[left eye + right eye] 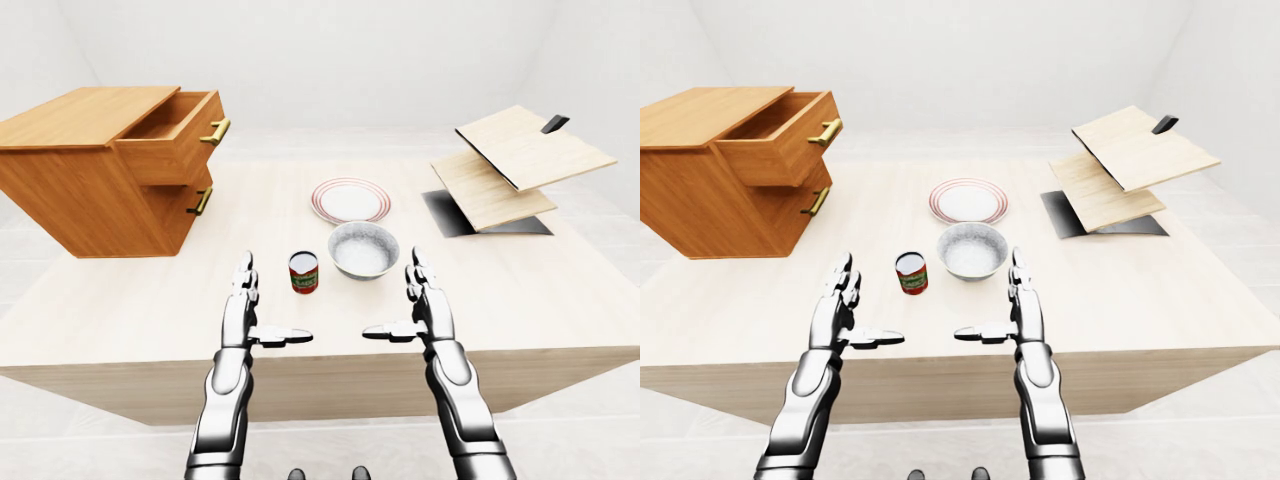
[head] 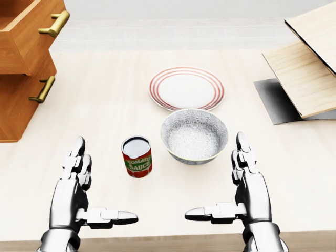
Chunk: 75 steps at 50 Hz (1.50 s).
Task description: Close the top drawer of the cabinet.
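Observation:
A wooden cabinet (image 1: 80, 180) stands on the table at the upper left of the left-eye view. Its top drawer (image 1: 175, 135) is pulled out, its brass handle (image 1: 216, 131) facing right; the lower drawer with its handle (image 1: 200, 202) sits pushed in. My left hand (image 1: 262, 310) hovers open over the table's near edge, well below and to the right of the cabinet. My right hand (image 1: 400, 305) mirrors it, also open, with nothing held.
A tomato sauce can (image 2: 137, 156), a grey bowl (image 2: 194, 136) and a red-rimmed plate (image 2: 186, 87) lie between and beyond my hands. Stacked wooden boards (image 1: 510, 165) on a dark mat (image 1: 440, 212) sit at the right. The table's near edge (image 1: 320, 365) runs under my wrists.

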Available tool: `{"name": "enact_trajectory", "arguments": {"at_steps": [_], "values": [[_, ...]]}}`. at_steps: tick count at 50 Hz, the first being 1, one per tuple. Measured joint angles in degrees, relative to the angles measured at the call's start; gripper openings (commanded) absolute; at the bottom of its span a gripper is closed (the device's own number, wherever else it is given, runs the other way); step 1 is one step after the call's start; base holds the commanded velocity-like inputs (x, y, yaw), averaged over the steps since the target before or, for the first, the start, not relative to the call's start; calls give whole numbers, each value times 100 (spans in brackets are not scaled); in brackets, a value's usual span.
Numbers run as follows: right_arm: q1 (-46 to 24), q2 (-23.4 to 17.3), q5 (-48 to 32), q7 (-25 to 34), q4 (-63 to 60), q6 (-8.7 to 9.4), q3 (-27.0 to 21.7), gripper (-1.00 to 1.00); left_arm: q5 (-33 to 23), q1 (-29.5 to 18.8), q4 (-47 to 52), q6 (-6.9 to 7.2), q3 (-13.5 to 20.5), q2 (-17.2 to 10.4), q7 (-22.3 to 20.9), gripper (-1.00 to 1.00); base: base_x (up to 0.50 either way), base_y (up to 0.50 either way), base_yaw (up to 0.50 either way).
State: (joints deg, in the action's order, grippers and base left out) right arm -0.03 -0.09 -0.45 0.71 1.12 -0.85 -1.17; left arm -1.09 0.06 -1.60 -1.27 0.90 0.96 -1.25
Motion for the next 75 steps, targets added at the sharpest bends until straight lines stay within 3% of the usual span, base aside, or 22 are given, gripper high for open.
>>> {"name": "enact_trajectory", "arguments": {"at_steps": [6, 9, 12, 15, 16, 27, 42, 59, 75], "values": [[26, -23, 6, 66, -66, 68, -48, 100, 55, -4, 77, 41, 79, -44, -116, 100, 0, 0, 0], [59, -23, 45, 53, -206, 205, -83, 100, 85, 11, 151, 95, 97, -67, -130, 100, 0, 0, 0], [93, -41, 86, 39, -375, 376, -124, 100, 106, 11, 348, 260, 103, -101, -132, 100, 0, 0, 0], [141, -81, 103, 35, -668, 585, -152, 100, 163, -80, 682, 593, 143, -138, -112, 100, 0, 0, 0], [156, -97, 107, 39, -803, 585, -163, 100, 183, -120, 797, 627, 159, -153, -103, 100, 0, 0, 0], [186, -199, 194, 130, -2127, 585, -443, 100, 426, -712, 2315, 627, 347, -347, -22, 100, 0, 0, 0], [-342, -396, 341, 158, -3698, 585, -744, 100, 775, -1110, 3348, 627, 528, -426, 245, 100, 0, 0, 0], [-809, -576, 366, 162, -4447, 585, -945, 100, 957, -1213, 3808, 627, 631, -507, 433, 100, 0, 0, 0], [-820, -615, 390, 221, -4647, 585, -1084, 100, 1027, -1189, 4072, 627, 704, -552, 560, 100, 0, 0, 0]]}}
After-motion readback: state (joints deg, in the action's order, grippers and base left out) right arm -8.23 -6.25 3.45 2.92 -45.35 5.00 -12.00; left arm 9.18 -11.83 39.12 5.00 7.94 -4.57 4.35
